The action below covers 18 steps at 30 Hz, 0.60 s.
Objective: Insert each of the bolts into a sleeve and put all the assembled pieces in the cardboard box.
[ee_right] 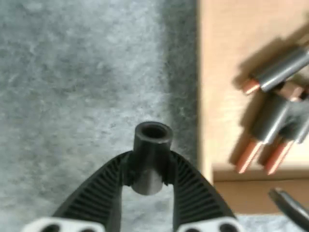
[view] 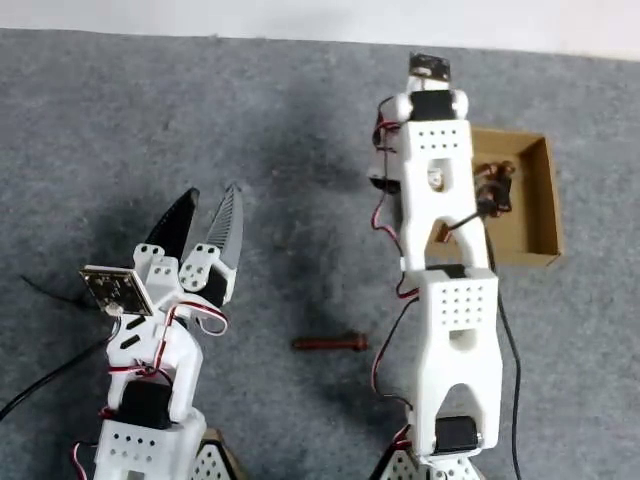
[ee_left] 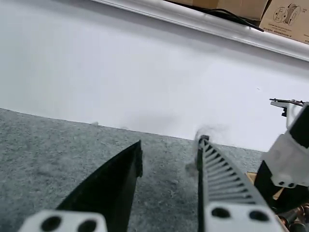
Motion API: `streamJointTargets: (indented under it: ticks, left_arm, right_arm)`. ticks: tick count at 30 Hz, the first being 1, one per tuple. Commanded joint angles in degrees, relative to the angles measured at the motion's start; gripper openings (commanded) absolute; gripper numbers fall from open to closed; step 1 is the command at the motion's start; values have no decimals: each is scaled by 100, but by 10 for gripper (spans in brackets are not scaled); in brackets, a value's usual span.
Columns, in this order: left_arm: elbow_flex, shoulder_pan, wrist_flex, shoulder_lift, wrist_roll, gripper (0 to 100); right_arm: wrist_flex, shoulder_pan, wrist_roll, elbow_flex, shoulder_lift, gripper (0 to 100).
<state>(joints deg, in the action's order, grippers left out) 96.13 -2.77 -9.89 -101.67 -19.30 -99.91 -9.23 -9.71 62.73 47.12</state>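
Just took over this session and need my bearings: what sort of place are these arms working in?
Probably a small lab or workshop bench rather than a factory line: a grey felt mat serves as the work surface, a plain white wall stands right behind it, and storage cartons sit above that wall.

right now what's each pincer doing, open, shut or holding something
left pincer: open, holding nothing
right pincer: closed on a short black cylindrical sleeve

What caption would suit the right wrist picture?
Right gripper holds a dark sleeve beside the cardboard box of assembled pieces.
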Motion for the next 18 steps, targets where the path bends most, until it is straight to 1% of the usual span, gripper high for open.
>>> streamJointTargets:
  ticks: [1,3,6,9,13,18]
  left_arm:
    - [110,13,97,-75,53,182]
    - [110,13,97,-75,53,182]
    - [110,13,97,-75,53,182]
    - [110,-40,97,-75,53,182]
    - [110,-110,97,-75,53,182]
    - [110,-110,97,-75,53,182]
  right_arm:
    - [-110,321,897,330,-409,5]
    - [-110,532,1081,303,-787,5]
    - [-110,884,1099,233,-1499,5]
    - [-110,1103,1099,-356,-2440,5]
    - [-110,1042,1099,-2105,-3943,5]
    - [92,673,1108,-5244,-5912,5]
